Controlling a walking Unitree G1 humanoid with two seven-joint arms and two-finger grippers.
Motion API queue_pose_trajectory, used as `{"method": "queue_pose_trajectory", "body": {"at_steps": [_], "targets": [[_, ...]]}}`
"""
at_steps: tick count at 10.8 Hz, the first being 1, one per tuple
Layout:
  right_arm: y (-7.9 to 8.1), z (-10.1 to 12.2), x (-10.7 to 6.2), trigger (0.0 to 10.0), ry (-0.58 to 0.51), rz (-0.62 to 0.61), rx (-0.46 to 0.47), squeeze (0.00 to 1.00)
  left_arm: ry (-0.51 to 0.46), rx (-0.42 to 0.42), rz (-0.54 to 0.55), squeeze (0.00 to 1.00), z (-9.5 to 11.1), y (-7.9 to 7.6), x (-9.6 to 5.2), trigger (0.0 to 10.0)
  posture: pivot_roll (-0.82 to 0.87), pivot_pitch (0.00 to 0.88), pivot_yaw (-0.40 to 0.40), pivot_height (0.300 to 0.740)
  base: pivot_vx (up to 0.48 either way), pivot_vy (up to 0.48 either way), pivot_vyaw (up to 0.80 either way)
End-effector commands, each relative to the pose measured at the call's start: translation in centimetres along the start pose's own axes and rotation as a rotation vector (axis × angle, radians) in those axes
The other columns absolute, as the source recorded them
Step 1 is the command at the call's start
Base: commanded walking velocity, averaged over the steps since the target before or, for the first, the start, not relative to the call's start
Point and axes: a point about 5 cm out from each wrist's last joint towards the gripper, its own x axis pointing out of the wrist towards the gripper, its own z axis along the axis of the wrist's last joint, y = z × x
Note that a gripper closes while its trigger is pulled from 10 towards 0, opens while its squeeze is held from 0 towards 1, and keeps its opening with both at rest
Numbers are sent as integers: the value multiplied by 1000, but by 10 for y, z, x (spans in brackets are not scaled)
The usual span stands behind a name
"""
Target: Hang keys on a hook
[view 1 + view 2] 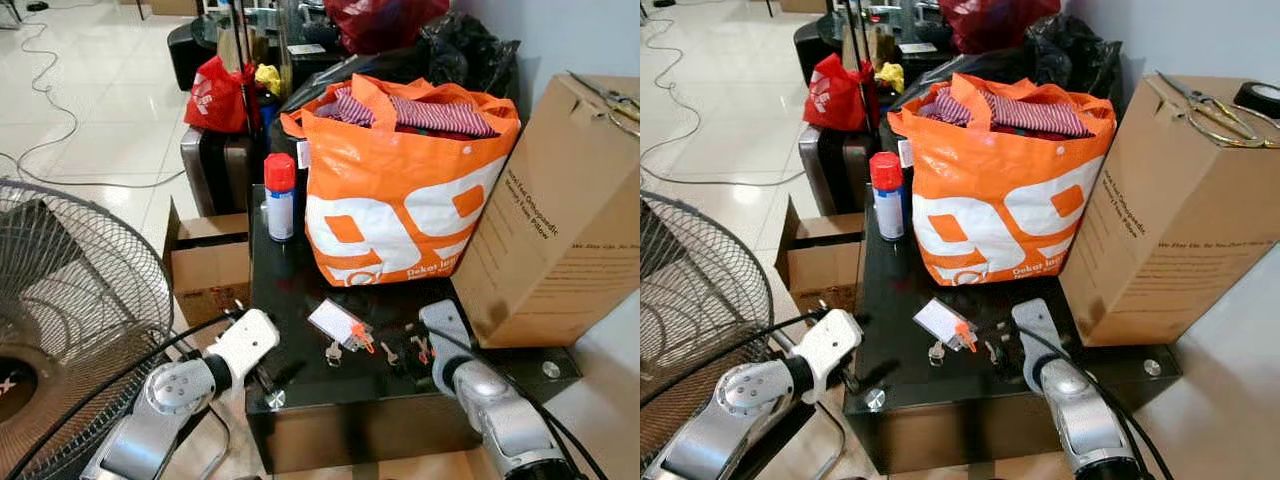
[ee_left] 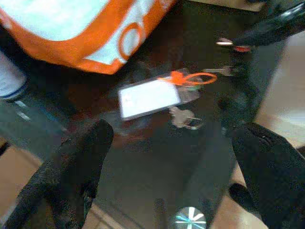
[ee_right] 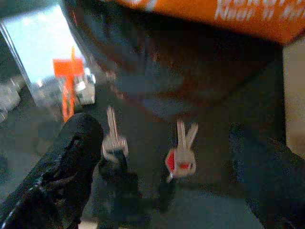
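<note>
Left eye view shows our left pincer (image 2: 167, 191), fingers spread wide, near the tagged keys (image 1: 338, 325) on the black bench (image 1: 300, 390), while our right pincer (image 3: 162, 191), also wide, hovers over the red-capped keys (image 3: 181, 155).

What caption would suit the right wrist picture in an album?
Open right gripper poised over red-tagged keys and a silver key on the black glass table.

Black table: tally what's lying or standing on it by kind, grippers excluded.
Key bunches: 3, tagged set, single key, red-tagged pair
Spray can: 1
Orange bag: 1
Cardboard box: 1
Total: 6
</note>
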Motion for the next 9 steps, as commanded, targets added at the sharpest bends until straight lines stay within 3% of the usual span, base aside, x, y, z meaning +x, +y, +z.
{"method": "queue_pose_trajectory", "body": {"at_steps": [1, 4, 6, 7, 8, 9], "targets": [[-6, -2, 2, 10000, 25, -23, 40, 0, -6, 3, -43, 0, 3, -4, -1, 10000, -35, 0, -12, 740, 0, 0, 0], [-9, -11, 8, 10000, 121, -40, 169, 0, -22, 11, -84, 0, 7, -5, 2, 10000, -56, 0, -3, 740, 0, 0, 0], [-14, -13, 11, 2784, 98, -60, 301, 0, -28, 13, -99, 0, 9, -5, 3, 10000, -54, 0, -5, 740, 0, 0, 0], [-14, -13, 13, 2431, 102, -68, 300, 0, -28, 13, -102, 0, 10, -5, 3, 10000, -52, 0, -5, 740, 0, 0, 0], [-14, -12, 18, 824, 102, -80, 345, 0, -29, 13, -106, 0, 10, -5, 3, 10000, -45, 2, -8, 740, 0, 0, 0], [-13, -11, 20, 0, 99, -75, 351, 0, -28, 13, -106, 0, 10, -6, 2, 10000, -42, 4, -9, 740, 0, 0, 0]]}}
